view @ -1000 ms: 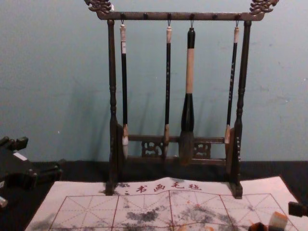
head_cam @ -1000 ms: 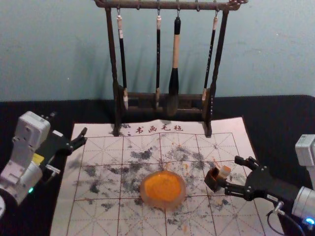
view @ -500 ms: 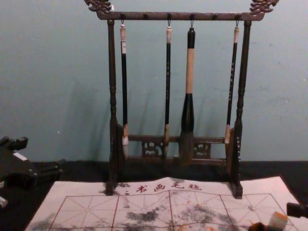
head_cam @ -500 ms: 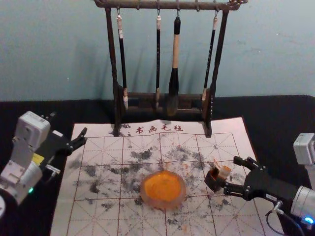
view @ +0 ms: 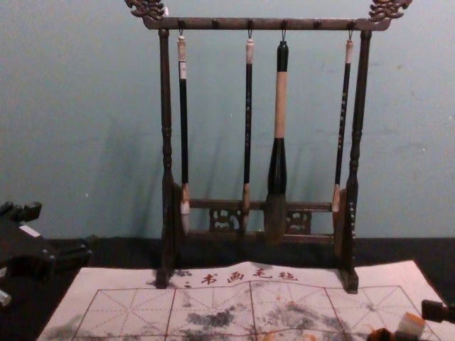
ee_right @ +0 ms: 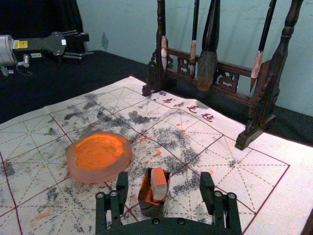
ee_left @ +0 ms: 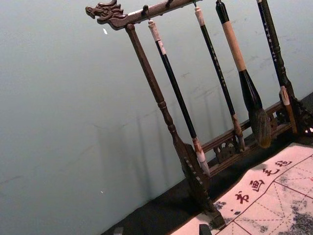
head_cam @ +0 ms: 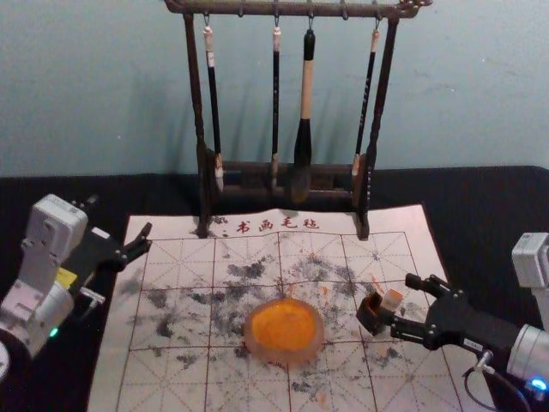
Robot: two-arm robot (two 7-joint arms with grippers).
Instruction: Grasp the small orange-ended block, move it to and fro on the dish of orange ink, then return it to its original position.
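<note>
The small block (head_cam: 392,299), white with an orange end, stands tilted in a dark open-topped holder (head_cam: 372,314) on the mat. My right gripper (head_cam: 401,300) is low beside the holder. From the right wrist view, the open right gripper (ee_right: 165,182) has its fingers on either side of the block (ee_right: 159,182) and holder (ee_right: 151,207), a gap showing at each side. The dish of orange ink (head_cam: 284,331) lies left of the holder. Parked at the mat's far left, my left gripper (head_cam: 120,218) is open.
A dark wooden rack (head_cam: 203,120) with several hanging brushes stands at the mat's back edge. The ink-stained mat (head_cam: 171,365) has bare stretches around the dish. Black cloth (head_cam: 480,206) covers the table beyond.
My right gripper has begun to close around the block and holder. The left arm, dish and holder look unmoved.
</note>
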